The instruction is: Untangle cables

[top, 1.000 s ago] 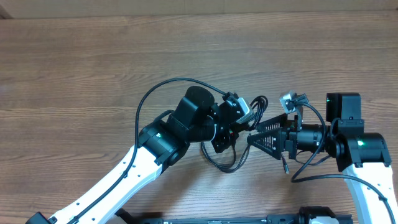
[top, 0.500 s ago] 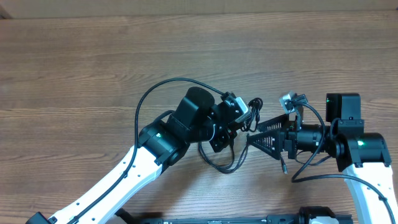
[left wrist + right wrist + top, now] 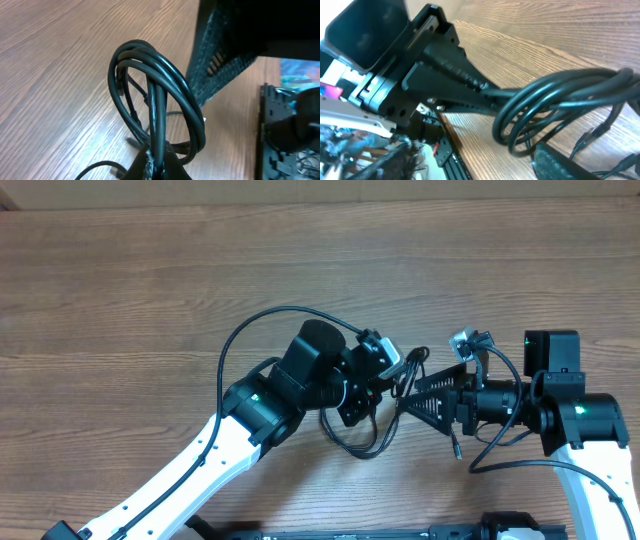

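Note:
The cables (image 3: 362, 442) are thin black cords wound in a bundle of loops (image 3: 150, 75). My left gripper (image 3: 390, 384) is shut on the bundle, and the cords run straight up out of its jaws (image 3: 160, 161). Part of the bundle hangs down onto the table below it. My right gripper (image 3: 404, 397) points left at the bundle and stands open, with its tip right at the loops. In the right wrist view the loops (image 3: 555, 97) hang just above its meshed finger (image 3: 570, 164). A thin strand with a small plug (image 3: 585, 137) dangles beside it.
The wooden table (image 3: 150, 280) stretches away to the back and left. Its near edge and a black rail (image 3: 452, 155) lie close below the grippers. The left arm's thick black wire (image 3: 240, 335) arcs over the table.
The loops sticking out of the left gripper have shifted slightly down and toward the right gripper's tip. Both arms have stayed almost where they were.

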You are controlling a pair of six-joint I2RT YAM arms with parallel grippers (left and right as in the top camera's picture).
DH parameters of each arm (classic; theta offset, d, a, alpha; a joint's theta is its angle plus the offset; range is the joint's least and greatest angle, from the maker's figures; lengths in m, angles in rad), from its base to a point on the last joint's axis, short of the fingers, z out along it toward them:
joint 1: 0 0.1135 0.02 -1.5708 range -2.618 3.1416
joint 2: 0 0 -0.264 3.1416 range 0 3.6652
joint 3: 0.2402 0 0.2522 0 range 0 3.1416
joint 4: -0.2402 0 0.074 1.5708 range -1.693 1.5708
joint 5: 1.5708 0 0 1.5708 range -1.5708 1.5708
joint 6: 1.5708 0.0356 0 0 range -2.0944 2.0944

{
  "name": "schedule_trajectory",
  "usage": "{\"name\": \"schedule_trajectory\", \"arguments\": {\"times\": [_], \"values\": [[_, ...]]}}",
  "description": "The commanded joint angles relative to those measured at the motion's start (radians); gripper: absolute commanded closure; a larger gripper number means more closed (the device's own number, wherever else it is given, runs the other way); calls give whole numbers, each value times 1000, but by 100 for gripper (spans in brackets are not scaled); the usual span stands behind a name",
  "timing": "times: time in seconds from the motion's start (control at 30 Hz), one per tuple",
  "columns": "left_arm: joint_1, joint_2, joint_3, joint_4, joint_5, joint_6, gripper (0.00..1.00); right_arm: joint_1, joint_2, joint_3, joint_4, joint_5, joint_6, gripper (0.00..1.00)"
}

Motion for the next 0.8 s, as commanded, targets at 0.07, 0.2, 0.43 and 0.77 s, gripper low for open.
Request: {"name": "schedule_trajectory", "arguments": {"times": [0.07,0.2,0.43,0.77], "values": [[0,2,19,39,162,22,96,4,-9,3,9,-24,-3,39],[-1,2,19,56,162,13,96,4,-9,3,18,-72,-8,46],[-15,2,19,63,161,-12,96,4,-9,3,29,-120,-10,60],[-15,2,19,74,151,-16,96,10,-9,3,24,-219,-68,96]]}}
